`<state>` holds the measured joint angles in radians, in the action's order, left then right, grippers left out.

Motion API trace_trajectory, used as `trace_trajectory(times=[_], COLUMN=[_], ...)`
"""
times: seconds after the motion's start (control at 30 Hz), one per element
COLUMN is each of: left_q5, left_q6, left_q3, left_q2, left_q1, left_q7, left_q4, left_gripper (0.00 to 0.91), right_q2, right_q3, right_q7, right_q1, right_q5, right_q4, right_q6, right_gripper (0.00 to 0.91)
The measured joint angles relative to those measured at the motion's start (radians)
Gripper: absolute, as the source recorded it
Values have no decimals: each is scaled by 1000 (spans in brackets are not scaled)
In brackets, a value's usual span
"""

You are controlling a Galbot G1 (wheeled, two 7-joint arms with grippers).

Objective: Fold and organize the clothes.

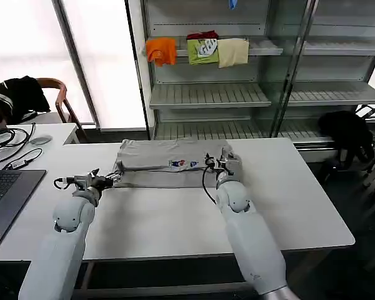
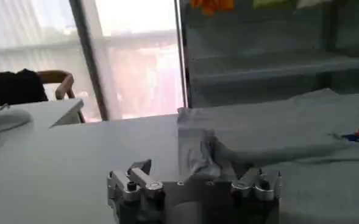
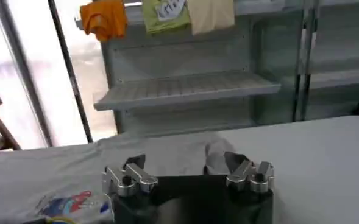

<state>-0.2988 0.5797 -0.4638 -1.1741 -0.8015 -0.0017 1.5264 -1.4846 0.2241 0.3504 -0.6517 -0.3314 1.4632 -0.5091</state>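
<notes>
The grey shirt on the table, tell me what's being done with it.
The robot is folding it. The grey T-shirt lies partly folded on the white table, chest print showing. The left gripper is at its left edge and the right gripper at its right end, both open above the cloth.

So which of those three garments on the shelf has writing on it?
The green garment, the middle one, bears white lettering; the orange one and cream one look plain.
</notes>
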Motion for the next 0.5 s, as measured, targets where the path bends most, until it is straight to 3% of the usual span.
trace_trajectory(times=[0.5], left_q5=[27], left_q6=[0], left_q3=[-10], left_q2=[-23], left_q1=[-37], left_q7=[1], left_q4=[29], left_gripper=[907], right_q2=[133], right_q3=[2], right_q7=[13], right_q1=[-133], right_q5=[-7], right_q4=[164], right_q6=[-52], right_gripper=[907])
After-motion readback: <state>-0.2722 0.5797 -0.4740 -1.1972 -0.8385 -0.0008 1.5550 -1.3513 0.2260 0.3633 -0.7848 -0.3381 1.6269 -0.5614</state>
